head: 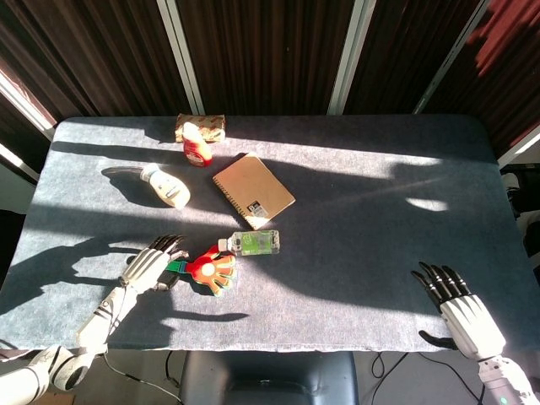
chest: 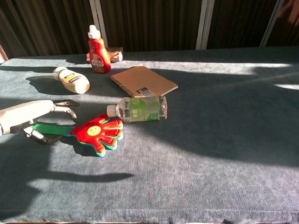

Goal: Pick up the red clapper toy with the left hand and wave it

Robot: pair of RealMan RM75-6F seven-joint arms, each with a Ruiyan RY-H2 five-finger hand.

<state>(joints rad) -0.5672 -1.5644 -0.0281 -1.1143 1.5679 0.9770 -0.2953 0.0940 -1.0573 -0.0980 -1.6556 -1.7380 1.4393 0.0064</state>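
Left hand over green handle of red hand-shaped plastic clapper toy, fingers spread around it, not clamped. Toy flat on worktop; grasp, lift, wave all pending.

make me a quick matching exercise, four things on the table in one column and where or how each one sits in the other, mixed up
Things:
1. red clapper toy
2. water bottle
3. ketchup bottle
4. notebook

States:
a. upright near the far edge
b. flat, closed, mid-table
c. on its side, cap toward the robot's left
d. green handle under the left hand

Pairs: 1-d, 2-c, 3-a, 4-b
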